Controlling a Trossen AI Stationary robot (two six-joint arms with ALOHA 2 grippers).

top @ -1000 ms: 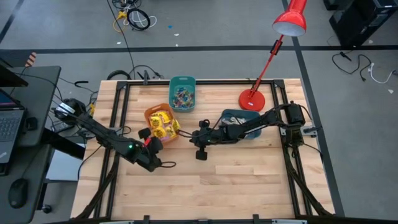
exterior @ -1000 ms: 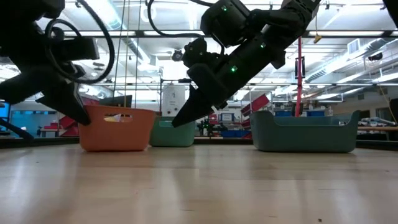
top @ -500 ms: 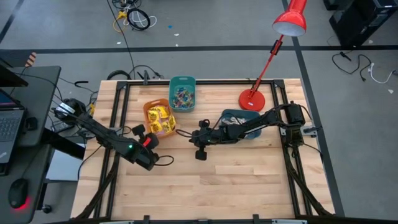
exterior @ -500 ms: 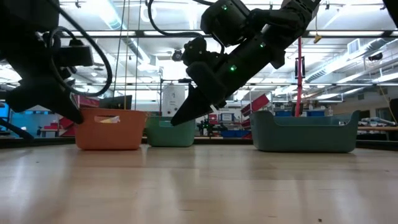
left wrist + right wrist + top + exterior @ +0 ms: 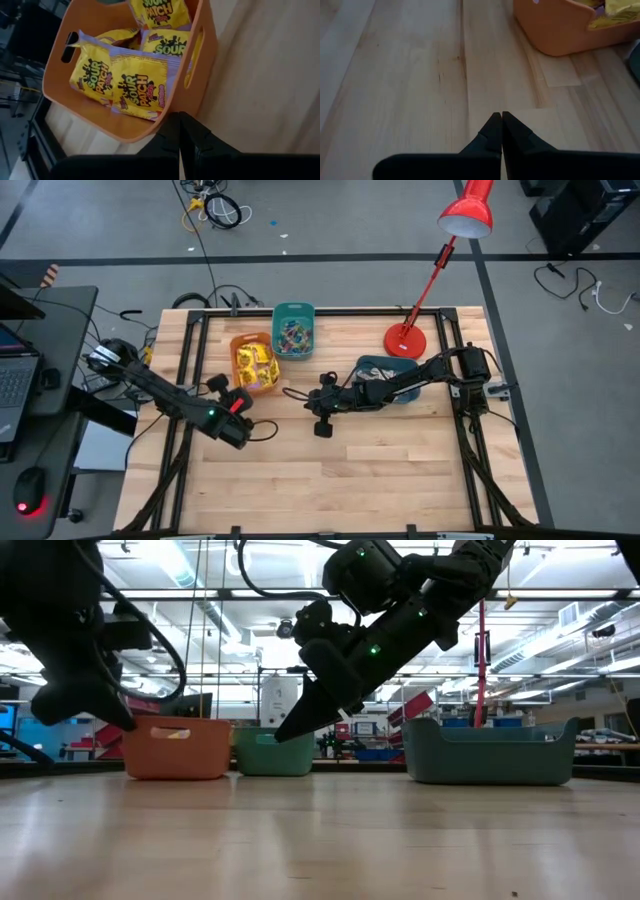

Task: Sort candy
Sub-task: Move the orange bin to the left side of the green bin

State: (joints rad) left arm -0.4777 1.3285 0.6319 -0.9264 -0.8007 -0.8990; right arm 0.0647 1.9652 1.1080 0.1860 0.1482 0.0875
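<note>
We see the clenched left hand touching the orange bin of yellow candy at its 6 o'clock, so further pushing risks tipping it; right hand clenched, empty over the surface.

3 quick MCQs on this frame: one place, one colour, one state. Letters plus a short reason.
1. Where are the yellow packets?
A) orange bin B) small teal bin C) bare table
2. What colour is the lamp?
A) blue B) red C) white
3. What state is the right pincer in?
A) open, empty B) shut on a packet C) shut, empty

Key:
1 A: the left wrist view shows them lying inside the orange bin.
2 B: the shade and base are red in the high view.
3 C: the fingertips meet with nothing between them, above the bare table.
</note>
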